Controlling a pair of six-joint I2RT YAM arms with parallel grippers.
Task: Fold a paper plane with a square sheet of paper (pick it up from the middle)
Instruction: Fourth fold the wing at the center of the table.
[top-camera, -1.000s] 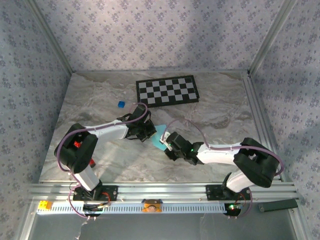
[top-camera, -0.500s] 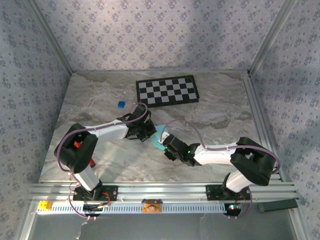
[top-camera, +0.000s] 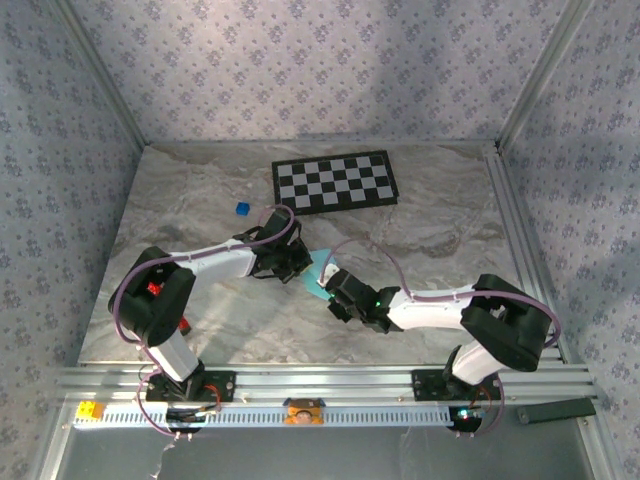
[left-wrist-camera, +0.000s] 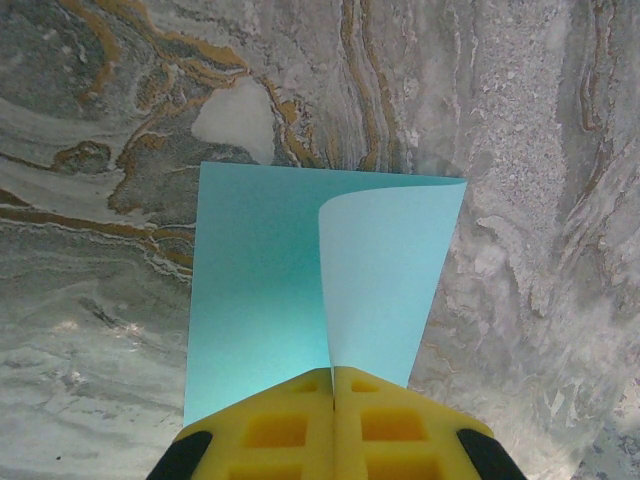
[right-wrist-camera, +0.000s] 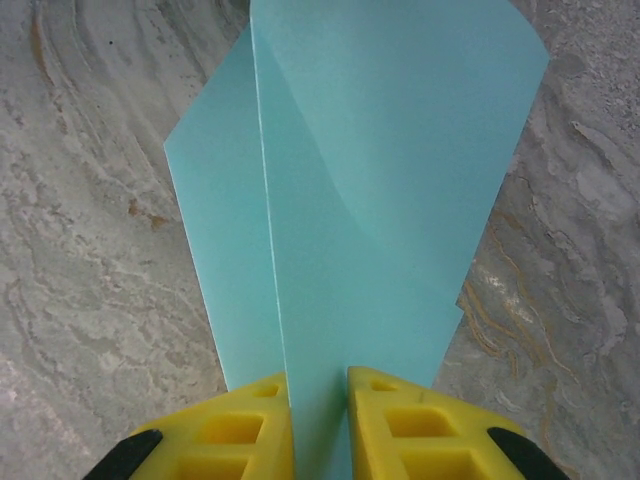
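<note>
A black-and-white checkerboard (top-camera: 334, 181) lies on a grey marbled desk (top-camera: 200, 190) with rusty veins. Left of the checkerboard is a dark-blue cube (top-camera: 241, 209). Nearer than it is a light turquoise-blue square sheet of paper (top-camera: 320, 272). The left hand (left-wrist-camera: 333, 385) and right hand (right-wrist-camera: 318, 400) have yellow fingers (right-wrist-camera: 385, 425).

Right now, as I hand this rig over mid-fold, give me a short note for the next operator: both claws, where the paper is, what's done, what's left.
Left claw: shut on one edge of the square sheet of paper.
Right claw: astride the sheet's other side, pads slightly apart; a firm grip is not confirmed.
Paper: between the two claws at mid-table, lying on the table, one part curled over on itself.
Done: sheet picked up, first fold-over started loosely.
Left: press that fold flat, then make all the dart folds; there is no plane shape yet.
</note>
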